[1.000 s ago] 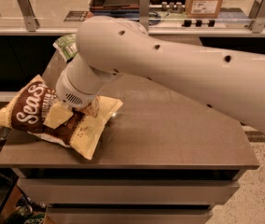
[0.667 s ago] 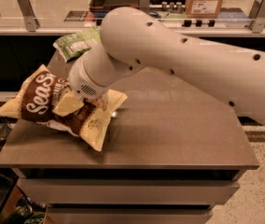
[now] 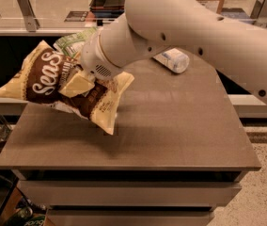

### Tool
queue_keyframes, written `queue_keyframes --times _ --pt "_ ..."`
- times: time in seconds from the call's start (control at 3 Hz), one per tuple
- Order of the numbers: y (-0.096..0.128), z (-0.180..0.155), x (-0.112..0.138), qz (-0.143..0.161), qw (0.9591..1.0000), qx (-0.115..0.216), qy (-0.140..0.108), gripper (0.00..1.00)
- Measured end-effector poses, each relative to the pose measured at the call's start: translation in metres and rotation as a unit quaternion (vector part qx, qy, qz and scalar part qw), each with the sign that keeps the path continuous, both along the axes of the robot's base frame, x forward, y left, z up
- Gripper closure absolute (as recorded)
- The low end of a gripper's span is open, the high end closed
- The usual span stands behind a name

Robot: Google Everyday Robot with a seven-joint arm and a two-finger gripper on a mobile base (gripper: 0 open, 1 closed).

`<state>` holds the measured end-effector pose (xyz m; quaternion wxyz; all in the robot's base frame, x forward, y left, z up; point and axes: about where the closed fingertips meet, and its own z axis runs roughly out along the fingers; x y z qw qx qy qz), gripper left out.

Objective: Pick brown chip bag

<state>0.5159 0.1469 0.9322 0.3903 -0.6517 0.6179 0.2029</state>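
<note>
The brown chip bag (image 3: 44, 79) has a dark brown middle with white script and pale yellow ends. It hangs tilted above the left part of the brown table (image 3: 171, 126), off its surface. My gripper (image 3: 79, 81) is shut on the bag's middle; one pale fingertip (image 3: 77, 84) presses on the front face. The white arm reaches in from the upper right.
A smaller green bag (image 3: 72, 41) lies behind the lifted bag at the table's back left. A white bottle (image 3: 173, 60) lies on its side at the back, right of my gripper. A railing and a counter run behind the table.
The brown chip bag has risen off the table in my gripper. The arm has lifted and the white bottle behind it has come into view.
</note>
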Motion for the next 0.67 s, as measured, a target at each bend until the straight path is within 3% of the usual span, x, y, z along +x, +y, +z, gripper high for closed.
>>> queue_keyframes --times 0.67 --pt "-0.018 0.035 -0.003 0.007 0.9978 0.04 -0.052 1.0"
